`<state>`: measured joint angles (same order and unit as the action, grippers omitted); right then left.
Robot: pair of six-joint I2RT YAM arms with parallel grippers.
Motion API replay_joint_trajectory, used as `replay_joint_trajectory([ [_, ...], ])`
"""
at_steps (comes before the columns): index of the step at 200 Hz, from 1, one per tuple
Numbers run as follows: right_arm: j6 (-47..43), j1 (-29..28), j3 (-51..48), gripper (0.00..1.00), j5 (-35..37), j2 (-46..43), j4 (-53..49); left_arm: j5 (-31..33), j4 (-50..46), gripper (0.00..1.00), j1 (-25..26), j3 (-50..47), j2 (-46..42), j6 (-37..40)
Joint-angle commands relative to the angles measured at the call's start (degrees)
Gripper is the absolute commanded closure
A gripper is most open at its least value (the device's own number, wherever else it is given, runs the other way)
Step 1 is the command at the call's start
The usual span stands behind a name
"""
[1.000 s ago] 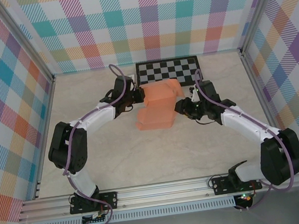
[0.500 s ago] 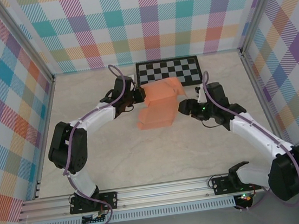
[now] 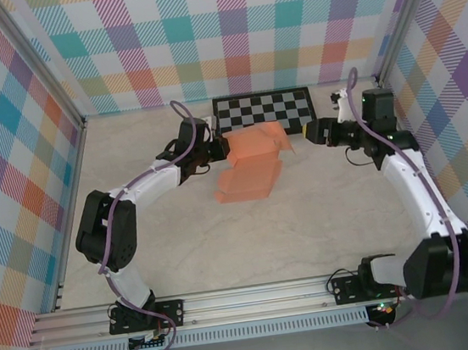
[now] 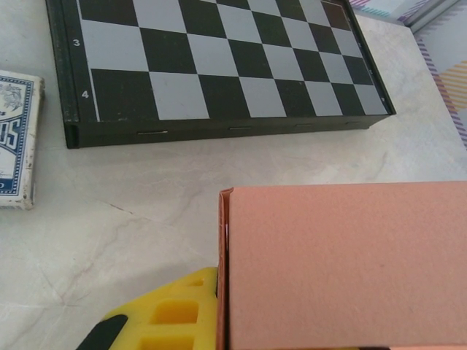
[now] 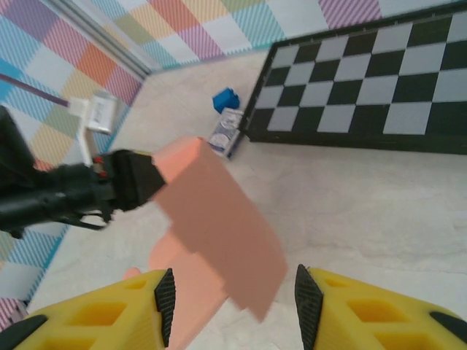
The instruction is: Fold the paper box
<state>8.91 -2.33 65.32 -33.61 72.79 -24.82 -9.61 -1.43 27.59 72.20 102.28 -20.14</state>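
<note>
The salmon-orange paper box (image 3: 249,171) lies partly folded in the middle of the table. Its upper panel is raised and its lower part rests flat. My left gripper (image 3: 217,151) is shut on the left edge of the raised panel. In the left wrist view, that panel (image 4: 343,262) presses against my yellow finger (image 4: 171,315). My right gripper (image 3: 308,131) hangs open to the right of the box, apart from it. In the right wrist view, its pads (image 5: 165,295) stand wide apart, with the paper box (image 5: 219,219) ahead and the left gripper's black body (image 5: 124,179) on the box's corner.
A black-and-white chessboard (image 3: 263,109) lies at the back of the table, just behind the box. A small blue-and-white card pack (image 5: 228,131) and a tiny blue cube (image 5: 226,98) sit by the board's left end. Checkered walls enclose the table on three sides.
My right gripper has drawn away from the box's right side, moving right and toward the back wall. The left gripper has kept its hold and place.
</note>
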Motion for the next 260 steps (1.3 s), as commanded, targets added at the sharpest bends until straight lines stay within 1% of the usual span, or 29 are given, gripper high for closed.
replay_joint_trajectory([
  [1, -11.1, -0.9, 0.9, 0.49, -1.1, 3.3, -2.9, -3.1, -0.2, 0.89, -0.2, 1.6, -0.9, 1.0],
  [10, -12.9, -1.2, 0.9, 0.49, -2.1, 4.5, -2.8, -3.7, -0.2, 0.89, -0.2, 1.6, -0.9, 1.2],
  [23, -14.0, -1.2, 1.2, 0.49, -5.5, 6.0, -2.7, -4.4, -0.3, 0.89, -0.2, 1.6, -0.9, 1.3],
  [26, -16.0, -1.2, 1.3, 0.49, -6.2, 6.3, -2.7, -4.5, -0.3, 0.89, -0.2, 1.5, -1.0, 1.3],
  [41, -17.9, -1.4, 1.8, 0.49, -10.4, 7.5, -2.7, -5.0, -0.3, 0.89, -0.1, 1.6, -1.0, 1.5],
  [60, -19.8, -2.4, 3.7, 0.47, -12.5, 9.6, -5.2, -5.6, -0.1, 0.89, 0.1, 1.6, -1.1, 1.4],
  [87, -20.5, -4.2, 4.9, 0.46, -11.8, 12.1, -6.5, -6.2, 0.4, 0.89, 0.4, 1.8, -1.0, 1.4],
  [119, -20.7, -6.2, 5.8, 0.46, -13.0, 14.1, -6.8, -6.4, 0.4, 0.89, 0.5, 1.9, -0.9, 1.5],
  [151, -20.1, -8.2, 5.7, 0.46, -12.0, 15.3, -5.6, -6.6, 0.7, 0.89, 0.6, 1.7, -0.9, 1.4],
  [206, -17.1, -10.7, 4.3, 0.45, -8.7, 16.4, -0.8, -6.5, 0.8, 0.89, 0.8, 1.4, -0.8, 1.3],
  [244, -15.0, -11.0, 1.3, 0.48, -5.9, 15.5, 5.4, -6.6, 0.9, 0.89, 1.0, 1.4, -0.6, 1.3],
  [247, -13.3, -11.0, 1.2, 0.48, -5.8, 15.5, 5.7, -6.6, 0.8, 0.89, 1.1, 1.4, -0.6, 1.3],
  [260, -12.0, -11.0, 1.1, 0.49, -4.7, 15.7, 6.8, -6.5, 0.9, 0.89, 1.2, 1.4, -0.5, 1.4],
])
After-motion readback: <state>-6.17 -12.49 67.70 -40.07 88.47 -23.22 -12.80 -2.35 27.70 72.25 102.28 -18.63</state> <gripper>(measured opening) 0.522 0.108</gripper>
